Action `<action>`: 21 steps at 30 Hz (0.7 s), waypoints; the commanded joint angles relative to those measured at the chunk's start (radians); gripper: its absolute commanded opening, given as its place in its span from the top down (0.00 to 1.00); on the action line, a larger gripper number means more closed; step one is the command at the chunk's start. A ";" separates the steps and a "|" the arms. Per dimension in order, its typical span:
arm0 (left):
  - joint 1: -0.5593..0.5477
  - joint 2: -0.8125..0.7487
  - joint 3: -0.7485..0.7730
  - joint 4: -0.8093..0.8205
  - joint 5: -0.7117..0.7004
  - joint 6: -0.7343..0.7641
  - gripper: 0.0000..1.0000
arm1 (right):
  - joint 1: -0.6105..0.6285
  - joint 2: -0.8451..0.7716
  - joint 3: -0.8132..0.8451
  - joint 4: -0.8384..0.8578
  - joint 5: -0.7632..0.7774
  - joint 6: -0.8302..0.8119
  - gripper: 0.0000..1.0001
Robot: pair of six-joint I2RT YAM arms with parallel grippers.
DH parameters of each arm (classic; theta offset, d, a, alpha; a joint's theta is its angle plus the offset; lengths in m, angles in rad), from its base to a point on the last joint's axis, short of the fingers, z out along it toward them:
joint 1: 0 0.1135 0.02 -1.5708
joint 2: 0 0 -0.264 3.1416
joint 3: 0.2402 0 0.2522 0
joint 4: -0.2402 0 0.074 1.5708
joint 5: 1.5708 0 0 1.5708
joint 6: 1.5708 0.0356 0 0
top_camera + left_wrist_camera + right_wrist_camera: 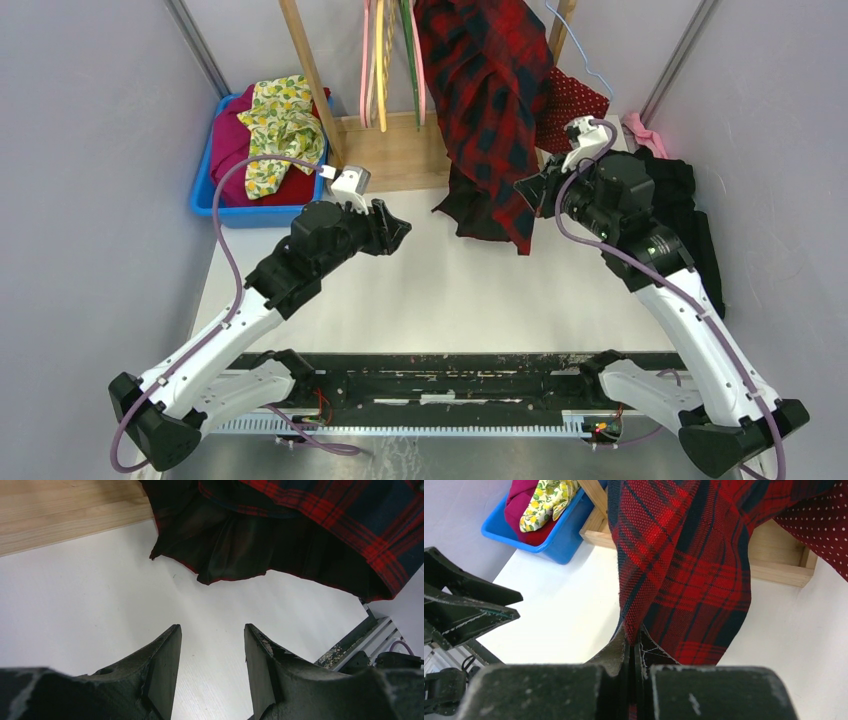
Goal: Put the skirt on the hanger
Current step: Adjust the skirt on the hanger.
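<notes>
The dark-red polka-dot garment (572, 105) hangs at the back right, partly behind a larger red-and-black plaid garment (490, 100); its dotted cloth also shows in the right wrist view (824, 525). The thin lilac-blue hanger (588, 62) rises above the polka-dot garment. My right gripper (527, 190) (634, 636) is shut on the lower edge of the plaid garment (684, 565), the skirt. My left gripper (400, 228) (212, 627) hovers open over the white table, with nothing between its fingers, a little short of the plaid garment's dark hem (240, 550).
A blue bin (205, 195) at the back left holds magenta and lemon-print cloths. A wooden rack post (310, 80) and base (400, 155) stand at the back, with pink hangers (368, 60). Black cloth (690, 200) and a pink cloth (640, 130) lie at the right.
</notes>
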 commanded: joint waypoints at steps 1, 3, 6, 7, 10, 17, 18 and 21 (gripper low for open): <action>0.002 0.001 -0.004 0.056 0.015 -0.053 0.44 | 0.018 -0.059 -0.023 -0.080 -0.090 -0.040 0.99; 0.000 0.006 -0.003 0.060 0.016 -0.054 0.44 | 0.018 -0.071 -0.031 -0.090 -0.099 -0.046 0.99; -0.001 0.014 -0.006 0.066 0.018 -0.056 0.44 | 0.020 -0.086 -0.035 -0.103 -0.112 -0.063 0.99; 0.001 0.014 -0.006 0.068 0.019 -0.057 0.44 | 0.021 -0.088 -0.033 -0.106 -0.124 -0.069 0.99; -0.003 0.018 -0.009 0.073 0.020 -0.060 0.44 | 0.022 -0.087 -0.025 -0.115 -0.147 -0.081 0.99; -0.008 0.033 -0.012 0.086 0.022 -0.065 0.44 | 0.022 -0.044 -0.038 -0.091 -0.154 -0.095 0.94; -0.008 0.034 -0.011 0.087 0.022 -0.065 0.44 | 0.023 -0.035 -0.040 -0.083 -0.153 -0.095 0.88; -0.008 0.038 -0.010 0.092 0.023 -0.066 0.44 | 0.022 -0.009 -0.031 -0.072 -0.150 -0.096 0.59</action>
